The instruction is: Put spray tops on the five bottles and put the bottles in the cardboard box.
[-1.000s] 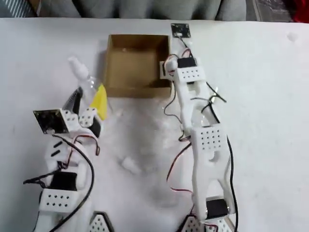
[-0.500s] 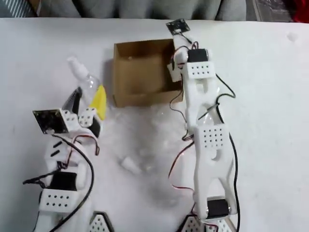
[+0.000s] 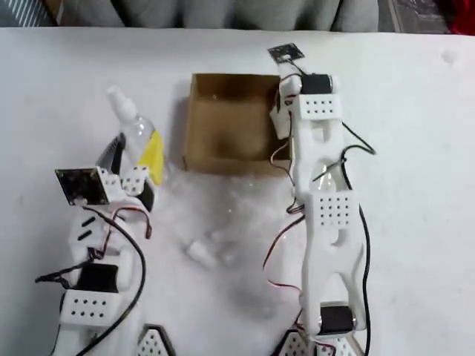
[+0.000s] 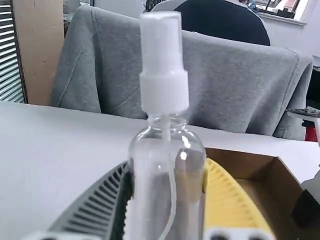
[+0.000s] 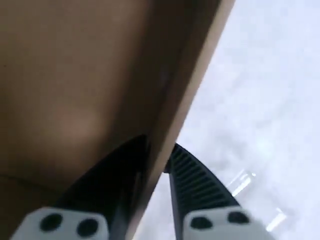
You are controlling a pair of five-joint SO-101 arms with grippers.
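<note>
**Capped bottle held ready, box pinched by its wall**

The bottle (image 3: pixel 139 130), with its spray top (image 4: pixel 162 65) seated, lies at about ten o'clock from the middle of the table (image 3: pixel 415 185). The left gripper (image 4: pixel 165 170) clamps its body between grey and yellow fingers, a hold that suits carrying it over. The cardboard box (image 3: pixel 223 162) sits at twelve o'clock, and the bottle is not yet in it. The right gripper (image 5: pixel 159 150) pinches the box's three o'clock wall, one finger inside and one outside, probably to position or steady it for loading. A small white piece (image 3: pixel 199 252) lies toward the box's six o'clock; I cannot tell what it is.
</note>
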